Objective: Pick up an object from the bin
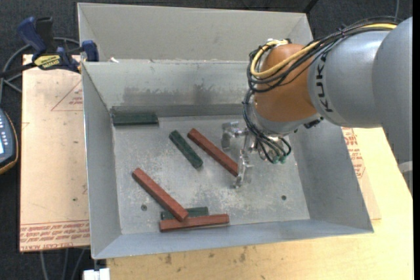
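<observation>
My gripper hangs low in the middle of the bin, under the orange wrist cover. Its tip is at the lower right end of a red-brown bar that lies slanted on the bin floor. Whether it touches the bar cannot be made out. Just left of that bar lies a dark green bar, slanted the same way and apart from the gripper.
A second red-brown bar lies slanted at the front left. A third lies flat along the front wall with a short green piece behind it. Another green bar lies at the back left. The arm covers the bin's right middle.
</observation>
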### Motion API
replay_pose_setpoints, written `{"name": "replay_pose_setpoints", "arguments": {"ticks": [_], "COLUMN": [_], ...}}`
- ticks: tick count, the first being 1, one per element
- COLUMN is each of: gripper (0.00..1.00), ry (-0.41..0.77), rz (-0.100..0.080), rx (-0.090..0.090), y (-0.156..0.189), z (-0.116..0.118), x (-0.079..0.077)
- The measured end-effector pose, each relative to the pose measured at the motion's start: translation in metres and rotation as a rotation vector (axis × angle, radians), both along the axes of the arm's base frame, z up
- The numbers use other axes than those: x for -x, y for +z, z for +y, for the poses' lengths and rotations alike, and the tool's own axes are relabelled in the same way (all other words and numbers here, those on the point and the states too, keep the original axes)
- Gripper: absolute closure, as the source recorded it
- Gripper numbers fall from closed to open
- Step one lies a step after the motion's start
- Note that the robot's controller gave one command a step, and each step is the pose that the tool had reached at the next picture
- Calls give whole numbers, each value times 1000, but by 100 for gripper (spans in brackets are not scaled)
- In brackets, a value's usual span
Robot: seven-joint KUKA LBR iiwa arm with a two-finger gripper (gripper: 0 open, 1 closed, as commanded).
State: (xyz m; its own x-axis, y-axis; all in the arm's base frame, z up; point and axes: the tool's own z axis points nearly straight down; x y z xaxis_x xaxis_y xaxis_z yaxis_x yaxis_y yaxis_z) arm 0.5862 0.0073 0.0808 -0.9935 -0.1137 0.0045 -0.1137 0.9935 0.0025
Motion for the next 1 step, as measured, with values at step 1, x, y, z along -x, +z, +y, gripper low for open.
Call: {"name": "replay_pose_setpoints", "arguments": {"ticks": [1], "gripper": [0], "ry": [-324], "rz": [-7], "rx": [1], "y": [-11], "z": [-10], "x": [-37]}}
